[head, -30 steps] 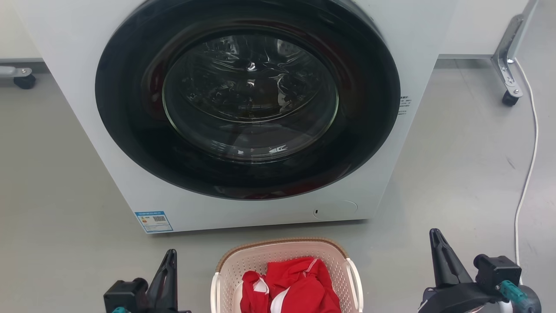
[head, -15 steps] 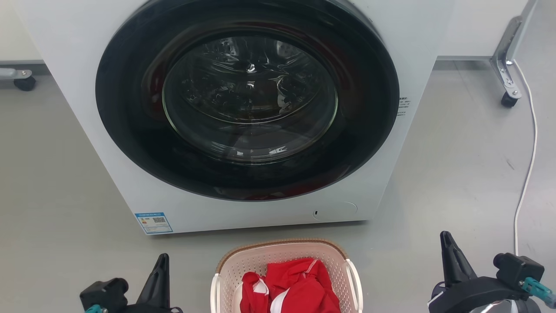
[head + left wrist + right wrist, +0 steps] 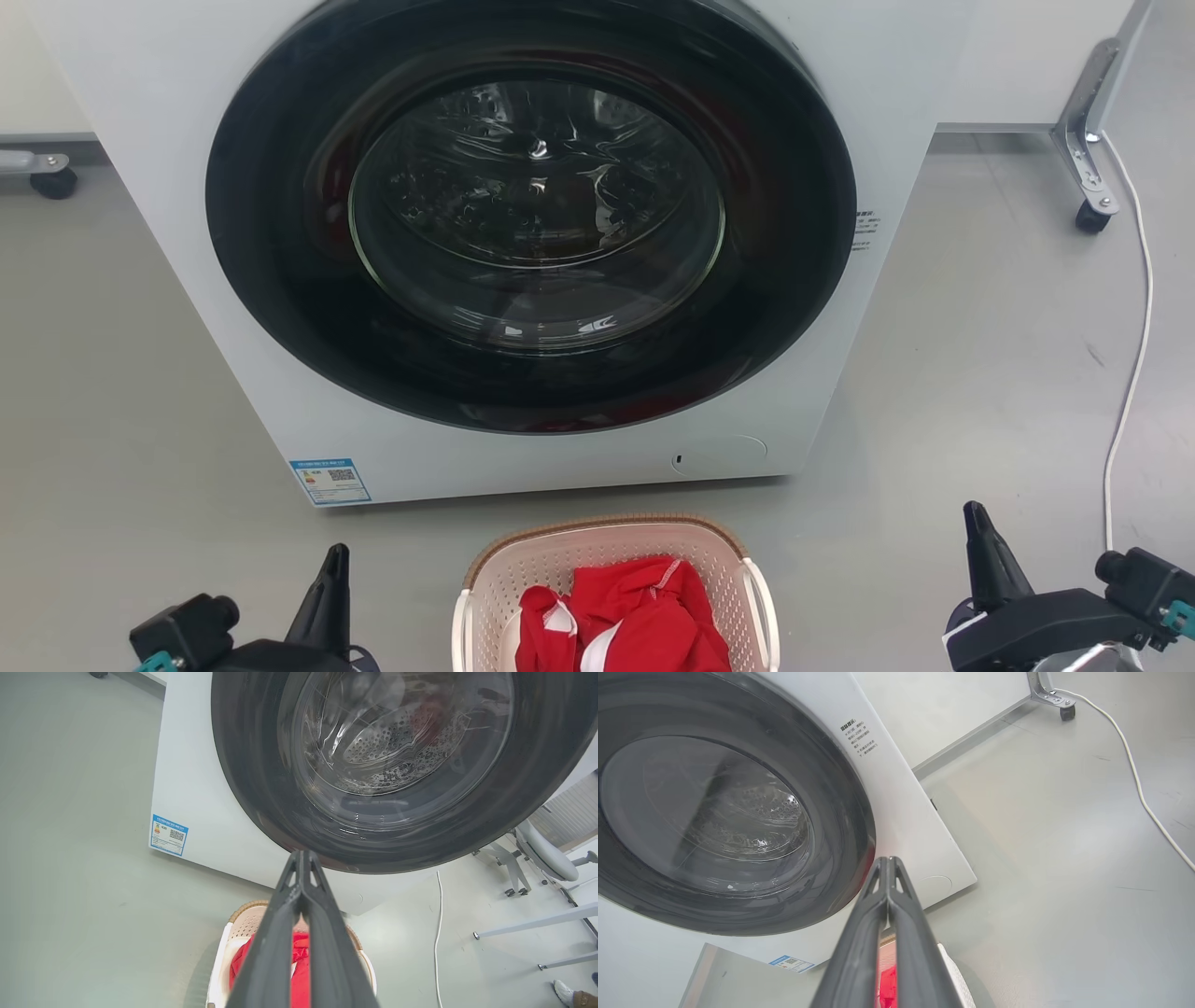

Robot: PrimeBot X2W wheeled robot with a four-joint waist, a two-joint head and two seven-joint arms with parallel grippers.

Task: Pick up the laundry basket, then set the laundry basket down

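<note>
The basket (image 3: 597, 553) is sitting on the floor (image 3: 980, 373) at the near middle, just in front of the washer (image 3: 187, 140), with a narrow strip of floor showing between the two. A red garment (image 3: 635, 616) with white trim is lying bunched inside it. The washer's round dark door (image 3: 532, 215) is facing the near side (the drum is showing through its glass), and a blue label (image 3: 330, 479) is sticking to the lower left corner of the front panel.

The left tool (image 3: 329, 583) is hanging left of the basket, apart from it, with its fingers pointing toward the washer. In the left wrist view the two fingers are pressing together at the tips, clenched on nothing. The right tool (image 3: 980, 541) is hanging well to the right of the basket, farther from it than the left one. In the right wrist view its fingers are likewise meeting at the tips, clenched and empty. Neither tool is touching the basket's white side handles.

A white cable (image 3: 1134, 373) is trailing along the floor at the far right, past a castor (image 3: 1088, 217) on a metal leg.
</note>
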